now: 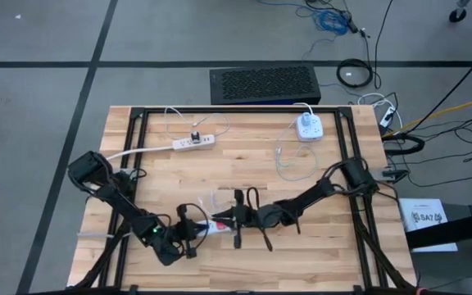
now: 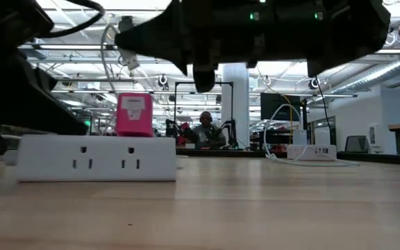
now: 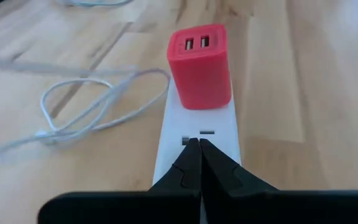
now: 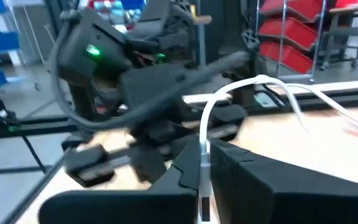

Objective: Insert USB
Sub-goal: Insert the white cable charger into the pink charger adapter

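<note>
A white power strip [image 3: 197, 134] lies near the table's front, and a pink USB charger [image 3: 199, 65] is plugged into it. The charger's two ports face the left wrist camera. My left gripper [image 3: 199, 144] is shut, with its tips on the strip just short of the charger. My right gripper [image 4: 202, 171] is shut on a white USB cable [image 4: 229, 93] and hangs above the strip in the high view [image 1: 229, 218]. In the low view the cable's plug end [image 2: 127, 61] hangs above the charger [image 2: 135, 114], clear of it. My left gripper presses its shut fingertips [image 3: 191, 152] on the strip's top face [image 3: 194, 134] beside an outlet's slots, slanting down from the table's left. The strip lies flat on the table. My right gripper pinches the white cable [image 4: 202, 158] between its two fingers, near the plug end. The fingers are level and come from the table's right. The rest of the cable arcs up and out ahead of the fingertips, off toward the table's far side, slack.
A second white power strip [image 1: 193, 142] and a white adapter [image 1: 308, 127] with loose cable lie at the far side. A black box [image 1: 265, 84] stands beyond the far edge. Slack white cable [image 3: 92, 109] loops on the wood beside the near strip.
</note>
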Robot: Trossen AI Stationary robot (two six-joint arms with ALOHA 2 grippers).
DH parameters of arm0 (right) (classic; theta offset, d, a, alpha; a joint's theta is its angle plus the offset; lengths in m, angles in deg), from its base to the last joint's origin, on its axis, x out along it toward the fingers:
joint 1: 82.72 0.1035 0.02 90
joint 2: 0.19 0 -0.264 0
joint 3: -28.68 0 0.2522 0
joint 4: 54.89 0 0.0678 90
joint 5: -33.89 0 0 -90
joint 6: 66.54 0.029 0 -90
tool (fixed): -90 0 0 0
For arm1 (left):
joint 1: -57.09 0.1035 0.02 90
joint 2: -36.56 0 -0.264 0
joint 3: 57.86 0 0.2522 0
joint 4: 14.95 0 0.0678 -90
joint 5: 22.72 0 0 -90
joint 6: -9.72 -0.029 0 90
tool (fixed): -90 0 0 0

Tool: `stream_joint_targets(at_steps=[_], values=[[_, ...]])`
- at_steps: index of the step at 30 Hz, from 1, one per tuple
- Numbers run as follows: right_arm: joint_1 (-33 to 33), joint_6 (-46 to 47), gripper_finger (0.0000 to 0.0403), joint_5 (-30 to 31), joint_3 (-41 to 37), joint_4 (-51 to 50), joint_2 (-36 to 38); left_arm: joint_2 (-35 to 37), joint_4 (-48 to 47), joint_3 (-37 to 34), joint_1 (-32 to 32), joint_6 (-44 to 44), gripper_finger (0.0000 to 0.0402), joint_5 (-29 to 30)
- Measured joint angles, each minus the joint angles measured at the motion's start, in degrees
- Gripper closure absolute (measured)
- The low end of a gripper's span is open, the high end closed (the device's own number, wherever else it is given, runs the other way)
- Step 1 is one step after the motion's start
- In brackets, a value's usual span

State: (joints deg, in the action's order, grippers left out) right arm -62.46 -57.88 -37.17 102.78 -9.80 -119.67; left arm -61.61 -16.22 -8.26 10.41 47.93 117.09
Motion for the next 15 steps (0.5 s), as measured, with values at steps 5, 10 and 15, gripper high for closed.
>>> stream_joint_targets(at_steps=[5, 10, 15], values=[[0.59, -0.51, 0.0403, 2.15, 1.11, 4.08, -4.02, 0.02, 0.0, 0.0, 2.25, 0.46, 0.0401, 0.32], [0.46, 0.36, 0.0403, 3.29, 0.98, 3.82, -6.11, 0.02, 0.04, 0.04, 2.83, 0.48, 0.0401, 0.36], [0.5, -0.67, 0.0402, 5.18, 1.02, 2.49, -6.05, 0.04, 0.0, 0.07, 2.82, 0.5, 0.0401, 0.36]])
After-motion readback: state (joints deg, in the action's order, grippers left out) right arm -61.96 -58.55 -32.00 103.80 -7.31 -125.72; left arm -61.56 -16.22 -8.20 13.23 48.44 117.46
